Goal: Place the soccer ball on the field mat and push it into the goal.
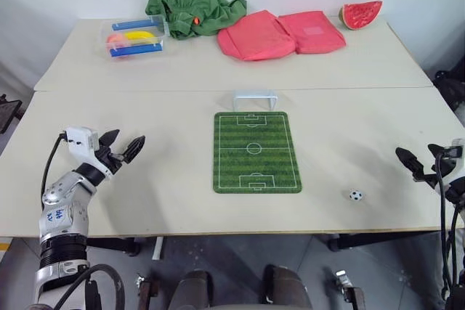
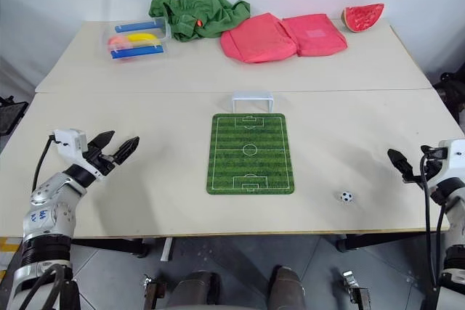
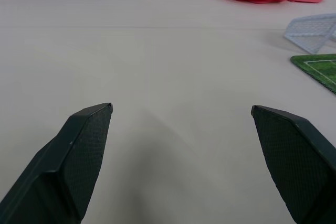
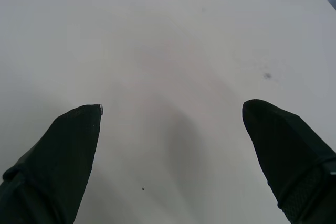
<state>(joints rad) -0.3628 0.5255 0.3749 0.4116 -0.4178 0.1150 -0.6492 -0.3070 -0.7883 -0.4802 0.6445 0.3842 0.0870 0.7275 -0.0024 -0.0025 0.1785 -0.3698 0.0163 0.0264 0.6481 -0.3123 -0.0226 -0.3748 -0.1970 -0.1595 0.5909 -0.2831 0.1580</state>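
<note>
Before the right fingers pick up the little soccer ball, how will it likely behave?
The soccer ball is round and lies free on the bare table, so it will probably roll at a light touch. It looks tiny beside the field mat, likely light, and may slip out from between the wide fingers.

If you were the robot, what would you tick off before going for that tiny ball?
1. Soccer ball lies free on the table, off the mat, with nothing against it: ok.
2. Right claw, the nearer one to the ball, has its jaws wide open and holds nothing: ok.
3. Left claw is open, empty and well away from the mat: ok.
4. Field mat lies flat with nothing on it: ok.
5. Goal stands at the mat's far end, mouth facing the mat: ok.
6. Ball already on the mat: not ok, that step is not yet done.
</note>
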